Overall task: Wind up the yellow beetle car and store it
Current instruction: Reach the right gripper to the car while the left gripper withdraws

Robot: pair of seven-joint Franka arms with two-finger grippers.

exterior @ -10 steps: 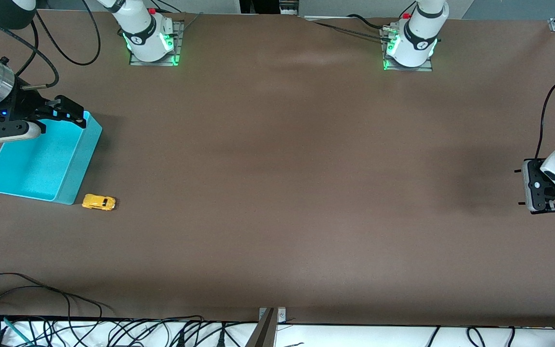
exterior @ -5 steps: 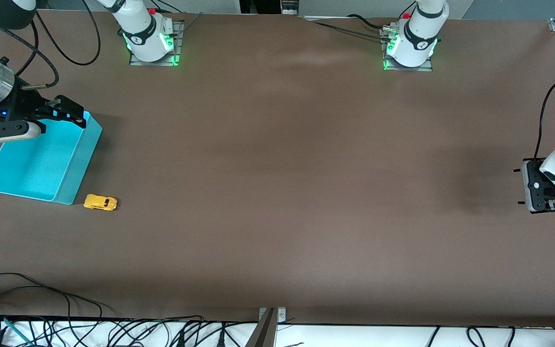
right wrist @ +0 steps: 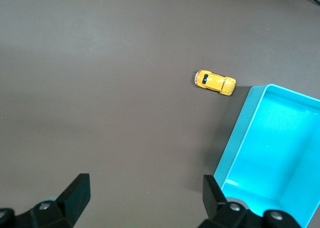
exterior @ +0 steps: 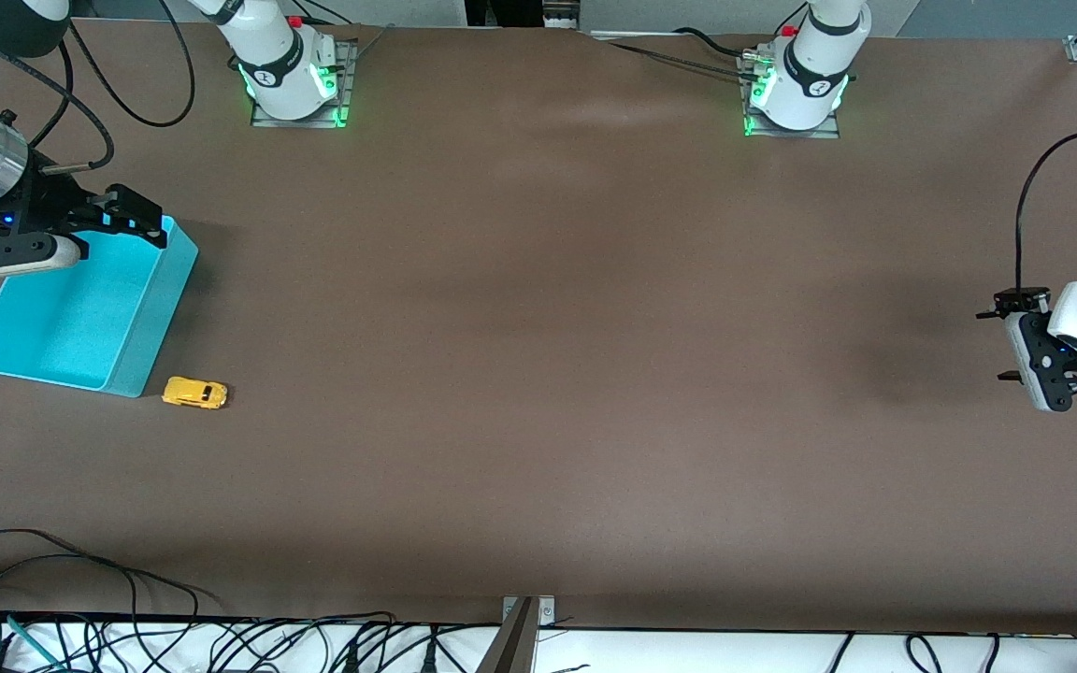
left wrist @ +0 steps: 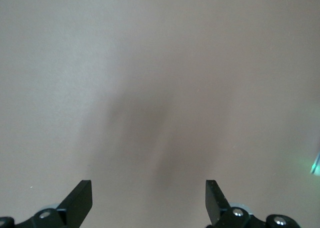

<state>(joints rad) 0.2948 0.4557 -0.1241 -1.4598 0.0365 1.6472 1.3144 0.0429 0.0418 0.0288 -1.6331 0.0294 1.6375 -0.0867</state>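
The yellow beetle car (exterior: 194, 393) stands on the brown table, close to the corner of the blue bin (exterior: 141, 327) that is nearest the front camera. It also shows in the right wrist view (right wrist: 214, 82), beside the bin (right wrist: 280, 143). My right gripper (exterior: 148, 222) hangs open and empty over the bin's corner farthest from the front camera; its view (right wrist: 145, 193) shows bare table between the fingers. My left gripper (exterior: 999, 346) is open and empty over bare table at the left arm's end, as its own view (left wrist: 148, 198) shows.
The blue bin has nothing in it. Cables (exterior: 52, 570) lie along the table edge nearest the front camera. The two arm bases (exterior: 295, 79) (exterior: 796, 89) stand along the table edge farthest from the front camera.
My left gripper has turned and shifted a little toward the middle of the table. The right gripper, the car and the bin have stayed put.
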